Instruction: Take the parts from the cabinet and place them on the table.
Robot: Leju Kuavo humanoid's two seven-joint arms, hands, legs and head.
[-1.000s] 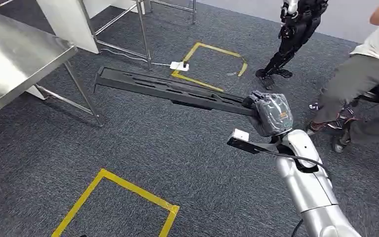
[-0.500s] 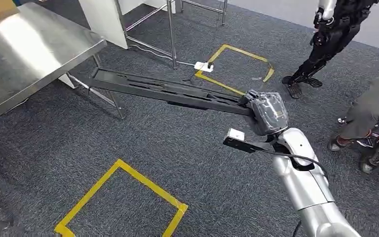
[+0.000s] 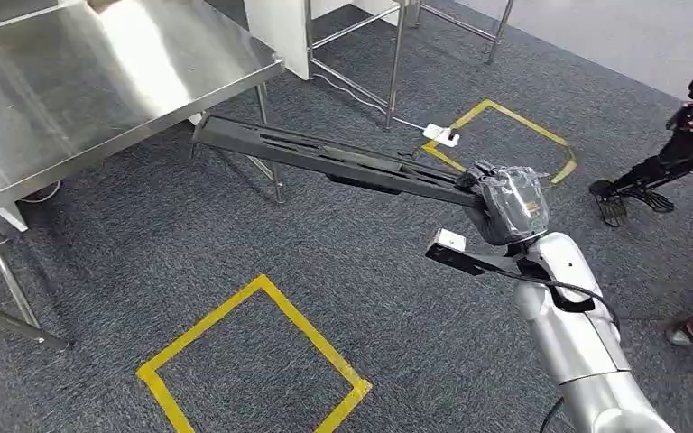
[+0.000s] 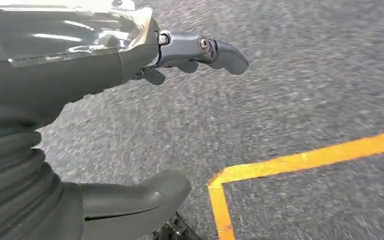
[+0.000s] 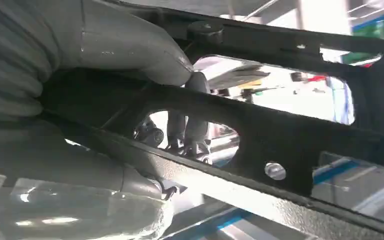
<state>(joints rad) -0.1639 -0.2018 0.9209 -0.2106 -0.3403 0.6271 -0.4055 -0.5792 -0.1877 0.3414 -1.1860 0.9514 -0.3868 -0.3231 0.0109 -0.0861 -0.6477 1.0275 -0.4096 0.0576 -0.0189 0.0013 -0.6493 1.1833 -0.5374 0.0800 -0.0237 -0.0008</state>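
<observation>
A long black slotted part stretches from my right hand toward the steel table, its far end just under the table's near corner. My right hand grips the part's near end. In the right wrist view the thumb and fingers wrap the black part through one of its cut-outs. In the left wrist view my left hand hangs over grey carpet with its thumb and fingers apart and nothing in it.
Yellow tape squares mark the carpet in front of me, and another lies farther off with a white power strip beside it. Table legs stand near the part's far end. Another dark humanoid robot stands at the right.
The whole view has swung, so the camera has turned: the steel table now fills the upper left and is much nearer. The part's far end now reaches under the table corner. The person has almost left the view.
</observation>
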